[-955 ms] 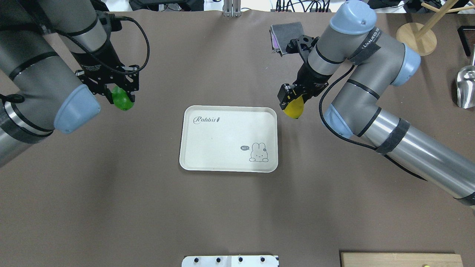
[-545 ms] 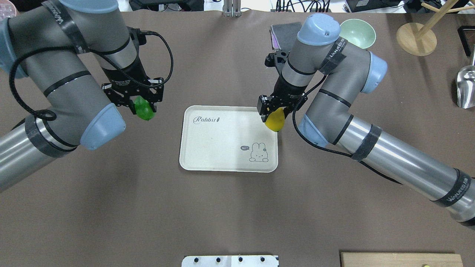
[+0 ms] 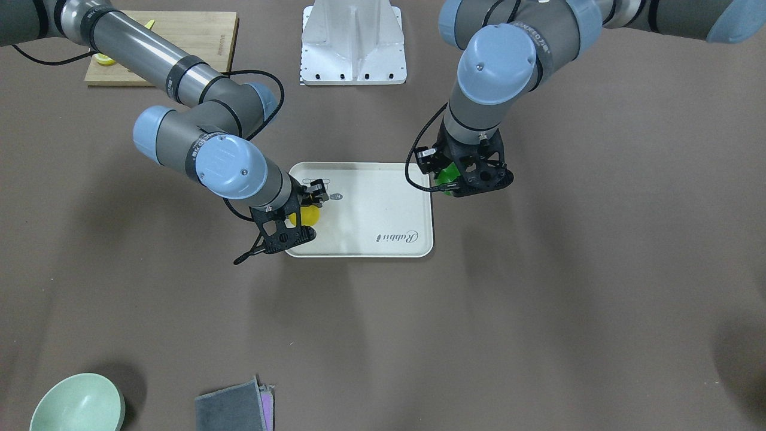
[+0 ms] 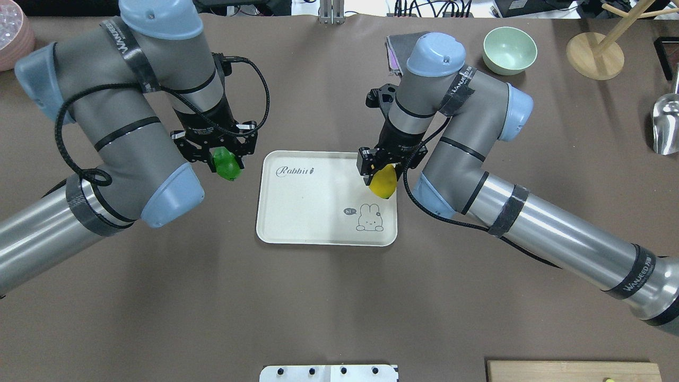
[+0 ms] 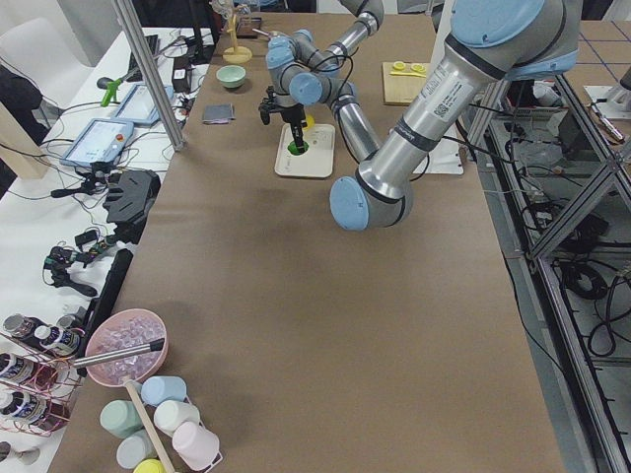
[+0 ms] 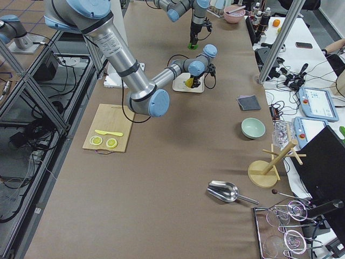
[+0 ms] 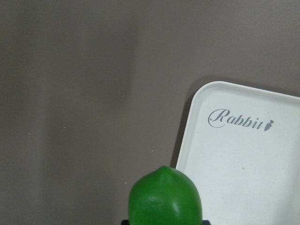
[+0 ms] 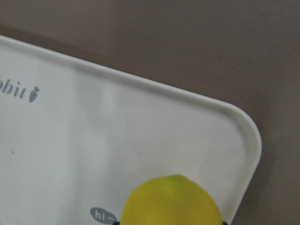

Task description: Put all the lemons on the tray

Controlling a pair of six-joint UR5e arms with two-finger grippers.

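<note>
Left pincer point(image 4: 225, 159), over worktop point(image 4: 339, 307) just beside tray point(image 4: 318, 212) left rim, grips green lemon point(image 4: 228, 165). Right pincer point(image 4: 377, 172), over tray's right part, grips yellow lemon point(image 4: 383, 183). My worry: release near rim, round fruit rolls off. Bowl point(image 4: 509, 50), cloth point(image 3: 230, 412) well apart; neither blocks path.

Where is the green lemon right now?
In the overhead view the green lemon is held in the left gripper, on the view's left, just outside the tray beside its corner with the Rabbit script.
</note>
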